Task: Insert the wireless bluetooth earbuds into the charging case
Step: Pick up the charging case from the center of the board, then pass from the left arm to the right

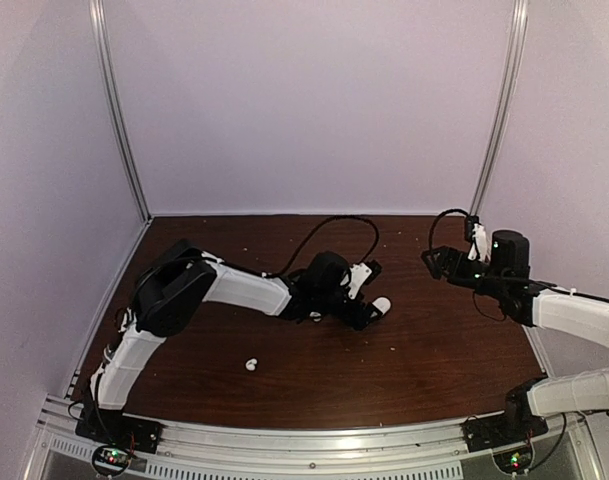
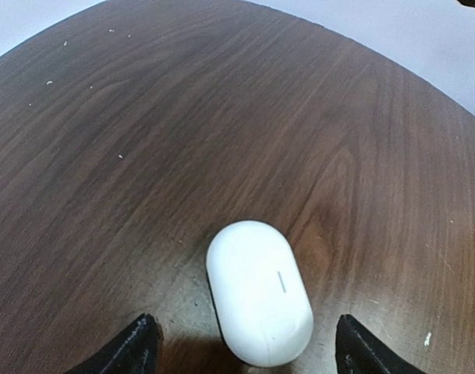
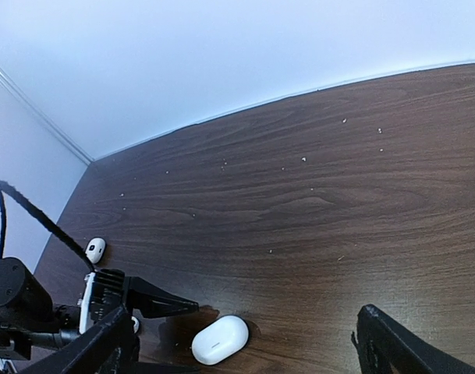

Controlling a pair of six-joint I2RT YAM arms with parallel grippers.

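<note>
Wireless bluetooth earbuds lie loose on the table (image 1: 434, 370), not yet inserted; the charging case (image 2: 258, 292), apparently closed, sits mid-table between the spread left gripper (image 2: 245, 347); right gripper (image 1: 441, 262) hovers spread, empty.

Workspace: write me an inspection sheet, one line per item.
Surface: dark wood table, grain visible.
Job's things: one white case, lid shut, lying flat mid-table; one earbud loose nearer the arm bases, apart from the case. A second earbud on the table, partly hidden by the left gripper.
Clutter: pale specks scattered on the wood.
Grippers: left gripper open, low, one finger on each side of the case; right gripper open, empty, held above the table on the right.
Cables: black cable loops behind the left arm; second cable arcs at the right wrist.
Surroundings: pale walls, metal posts.
</note>
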